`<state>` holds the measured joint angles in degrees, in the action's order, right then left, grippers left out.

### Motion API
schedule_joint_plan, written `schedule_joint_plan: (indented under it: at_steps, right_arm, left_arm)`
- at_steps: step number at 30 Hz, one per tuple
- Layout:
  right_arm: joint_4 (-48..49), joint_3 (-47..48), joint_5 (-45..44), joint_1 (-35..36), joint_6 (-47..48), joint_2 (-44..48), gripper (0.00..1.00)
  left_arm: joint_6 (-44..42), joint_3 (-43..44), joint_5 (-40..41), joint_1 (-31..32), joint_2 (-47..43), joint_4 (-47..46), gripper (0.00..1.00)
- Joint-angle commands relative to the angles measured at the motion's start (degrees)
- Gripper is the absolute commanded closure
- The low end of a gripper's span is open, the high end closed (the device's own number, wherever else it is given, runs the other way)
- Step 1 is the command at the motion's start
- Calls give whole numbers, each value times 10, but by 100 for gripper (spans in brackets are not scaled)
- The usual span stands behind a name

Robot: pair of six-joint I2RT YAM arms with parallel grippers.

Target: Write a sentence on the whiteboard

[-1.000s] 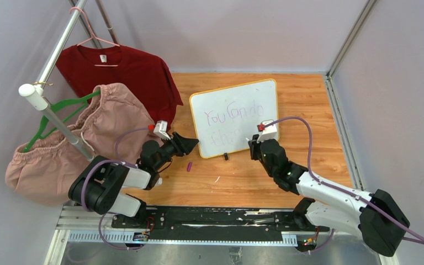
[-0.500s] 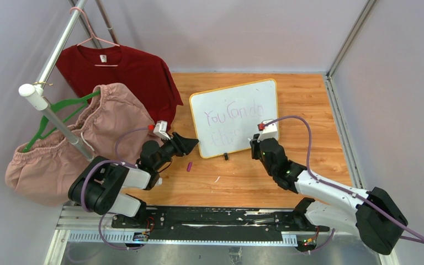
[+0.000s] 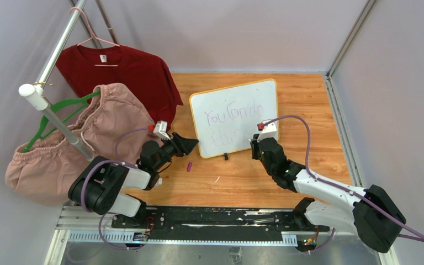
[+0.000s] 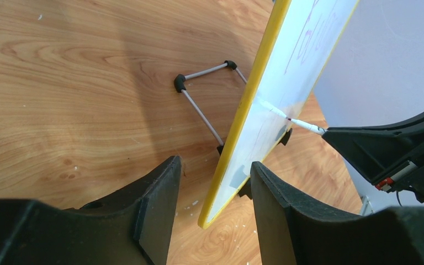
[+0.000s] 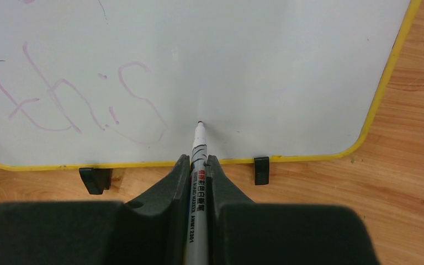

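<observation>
So the whiteboard (image 3: 234, 117) is propped up near the middle of the wooden table (image 3: 309, 110), leaning back on a thin wire stand (image 4: 199, 99) with two little black feet (image 5: 95, 179) along its bottom edge. The sentence (image 3: 233, 116) is on there in faint purple. The top line reads something like "You can do", and the second line, low on the left, looks like "this" from the right wrist view. The right gripper (image 5: 199, 163) is clamped tight on a marker (image 5: 197, 187), with both fingers pressed against the barrel and the nib end sticking out forward. The tip sits on the white surface just right of the last "s", a bit above the yellow bottom frame. In the left wrist view it meets its own reflection, so it looks like it's touching. The left gripper (image 4: 214, 171) is down at the board's lower left corner with its jaws spread. One finger is behind the yellow edge and one is in front, and there's bare wood showing between the rear finger and the board, so it's straddling the corner and not pinching it. A small purple cap (image 3: 189, 166) lies on the table just in front of the left arm. Off to the left, a red T-shirt (image 3: 127, 77) and a pink garment (image 3: 88, 132) hang on a rack.
</observation>
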<state>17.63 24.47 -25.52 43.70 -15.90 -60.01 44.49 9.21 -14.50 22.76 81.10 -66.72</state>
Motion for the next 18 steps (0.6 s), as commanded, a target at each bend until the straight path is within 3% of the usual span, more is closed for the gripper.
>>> schedule_joint_plan:
  at_steps: [1, 18]
  right_arm:
    - [17, 8, -6, -7, -12, -6, 100]
    - [18, 5, -3, -10, -16, -14, 100]
  left_arm:
    - [-12, -7, 4, 5, -9, -15, 46]
    - [-12, -9, 6, 5, -12, -16, 45]
